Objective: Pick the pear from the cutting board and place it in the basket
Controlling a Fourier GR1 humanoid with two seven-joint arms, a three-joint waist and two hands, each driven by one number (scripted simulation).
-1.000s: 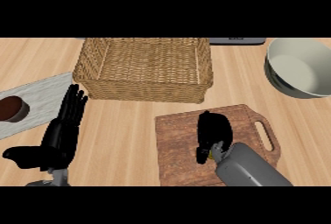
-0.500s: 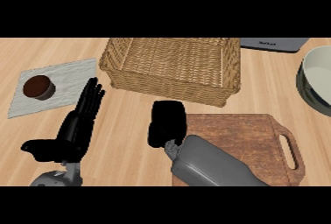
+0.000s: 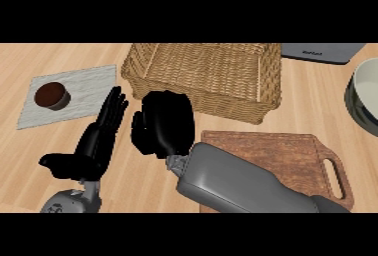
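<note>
The right hand (image 3: pixel 166 127) was seen with its fingers curled down into a closed bunch, held just in front of the near wall of the basket (image 3: pixel 210 95) and to the left of the cutting board (image 3: pixel 277 150). No pear was visible. None lay on the uncovered part of the board, so it was judged to be enclosed in that curled hand, though part of the board was hidden by the forearm. The left hand (image 3: pixel 96 142) was laid open, fingers straight and close together, toward the near left corner of the counter (image 3: pixel 317 102), resting.

The carry to the basket was judged to be the step in hand. To be done well, the hand would need to be raised above the wicker rim before being taken toward the counter's far edge. It would then be centred over the basket's hollow, lowered inside, and only then uncurled, so that the fruit was not knocked against the wall.
</note>
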